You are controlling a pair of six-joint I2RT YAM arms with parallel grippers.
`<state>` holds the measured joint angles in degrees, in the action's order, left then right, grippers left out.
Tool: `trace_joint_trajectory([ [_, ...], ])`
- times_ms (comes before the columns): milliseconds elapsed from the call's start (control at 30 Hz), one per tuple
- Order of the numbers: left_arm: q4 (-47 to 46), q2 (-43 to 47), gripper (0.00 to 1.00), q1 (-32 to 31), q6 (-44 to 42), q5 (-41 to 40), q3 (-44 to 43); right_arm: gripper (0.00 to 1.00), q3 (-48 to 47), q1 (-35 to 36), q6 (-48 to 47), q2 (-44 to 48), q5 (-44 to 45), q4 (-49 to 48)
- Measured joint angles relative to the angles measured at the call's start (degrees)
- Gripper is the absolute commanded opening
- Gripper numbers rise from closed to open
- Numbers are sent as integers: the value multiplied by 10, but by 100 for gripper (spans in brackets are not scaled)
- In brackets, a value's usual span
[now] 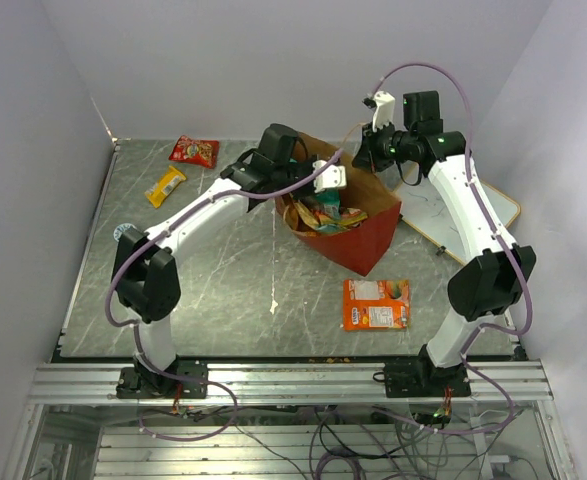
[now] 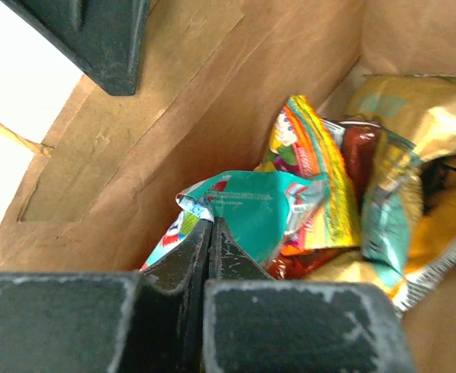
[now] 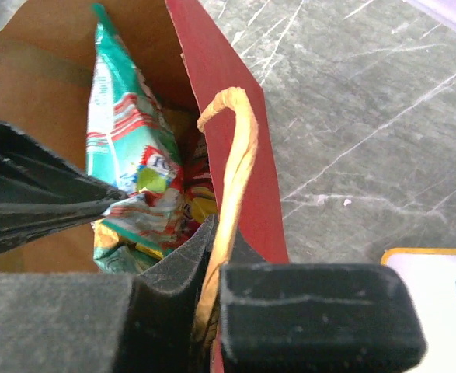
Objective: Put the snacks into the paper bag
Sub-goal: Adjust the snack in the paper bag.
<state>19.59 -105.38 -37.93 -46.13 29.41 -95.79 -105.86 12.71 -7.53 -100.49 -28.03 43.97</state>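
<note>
The paper bag [image 1: 365,238], red outside and brown inside [image 2: 173,101], leans on the table with its mouth towards the left arm. Several snacks lie inside: a teal packet [image 2: 266,214], a yellow striped packet [image 2: 313,163] and a gold chip bag [image 2: 422,109]. My left gripper [image 2: 210,225] reaches into the mouth, shut on the teal packet's edge; the right wrist view shows that packet [image 3: 123,132] standing upright. My right gripper [image 3: 216,233] is shut on the bag's tan handle [image 3: 239,148] at the far rim. An orange flat pack [image 1: 376,304], a red packet [image 1: 194,151] and a yellow packet [image 1: 165,185] lie on the table.
A white board [image 1: 473,205] lies at the right, under the right arm. The grey table [image 1: 233,290] ends in walls on the left, the back and the right. The red and yellow packets sit near the far left corner.
</note>
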Motion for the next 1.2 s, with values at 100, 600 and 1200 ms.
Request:
trace_joint_trajectory([
  [100, 14, 9, 8, 0, -2, 7, 0, 0, 0, 0, 0, -6, 0, 2],
  [600, 174, -14, 7, 0, -71, 49, -73, 0, 0, 0, 0, -9, 0, 1],
  [1200, 212, -80, 7, 0, -46, 57, -147, 0, 0, 0, 0, -10, 0, 2],
])
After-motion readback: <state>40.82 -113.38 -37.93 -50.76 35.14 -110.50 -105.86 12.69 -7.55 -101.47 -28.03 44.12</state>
